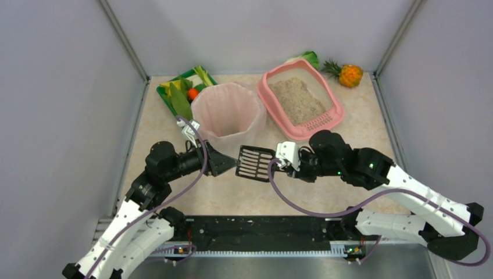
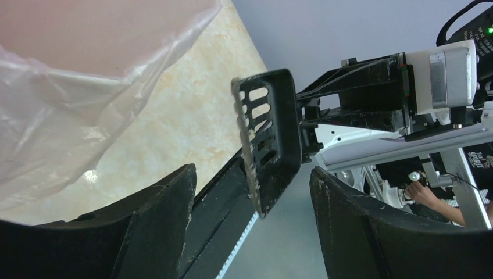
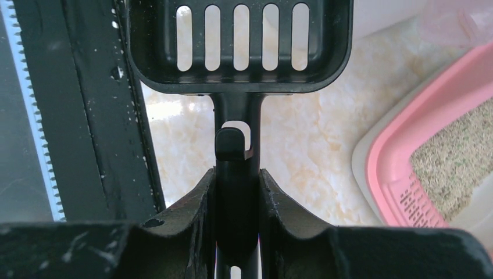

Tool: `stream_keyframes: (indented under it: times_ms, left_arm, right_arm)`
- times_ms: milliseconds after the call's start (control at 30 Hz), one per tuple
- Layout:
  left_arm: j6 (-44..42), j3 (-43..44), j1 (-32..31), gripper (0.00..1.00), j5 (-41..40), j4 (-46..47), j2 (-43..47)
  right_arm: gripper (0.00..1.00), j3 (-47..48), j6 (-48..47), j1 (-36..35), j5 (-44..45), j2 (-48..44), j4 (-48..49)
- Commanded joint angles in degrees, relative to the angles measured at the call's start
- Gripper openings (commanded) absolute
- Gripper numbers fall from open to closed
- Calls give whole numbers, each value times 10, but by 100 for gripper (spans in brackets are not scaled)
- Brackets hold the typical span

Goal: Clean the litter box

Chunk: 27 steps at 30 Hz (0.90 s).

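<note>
The right gripper is clenched on the handle of the black slotted scoop. It holds the scoop flat above the table, just in front of the lined bin. The scoop looks empty (the table shows through every slot in the right wrist view), though a few clinging grains cannot be ruled out. The left gripper is released, its fingers spread and aimed at the scoop's toothed front edge. It appears to stop just short, probably ready to steady or take the scoop. The litter box sits just right of centre toward the back of the table, just beside the bin, slotted lip toward the right arm. That puts the litter a short reach from the scoop.
</note>
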<state>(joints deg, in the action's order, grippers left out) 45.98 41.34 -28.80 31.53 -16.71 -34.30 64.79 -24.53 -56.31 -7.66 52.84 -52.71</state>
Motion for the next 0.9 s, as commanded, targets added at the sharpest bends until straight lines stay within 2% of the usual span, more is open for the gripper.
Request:
stream_keyframes:
  times_ms: [0,200,433,700,767,833,867]
  left_arm:
    - [8,-10,-27,75,-47,19,17]
    - [-2,-17,-37,59,-58,-4,24]
    - [-12,-15,-39,52,-55,-37,13]
    - [-14,-20,-46,31,-54,-43,10]
    - [-14,-21,-47,21,-58,-48,14]
    - [-13,-21,-46,1,-67,-55,21]
    - [-8,-21,-47,0,-72,-58,25]
  right_arm:
    - [0,17,19,-35,5,22,55]
    - [0,26,29,-49,26,41,64]
    - [0,42,40,-53,41,55,67]
    - [0,51,52,-69,53,73,69]
    - [0,51,53,-73,55,77,70]
    - [0,50,57,-74,55,77,74]
    - [0,48,60,-74,55,76,76]
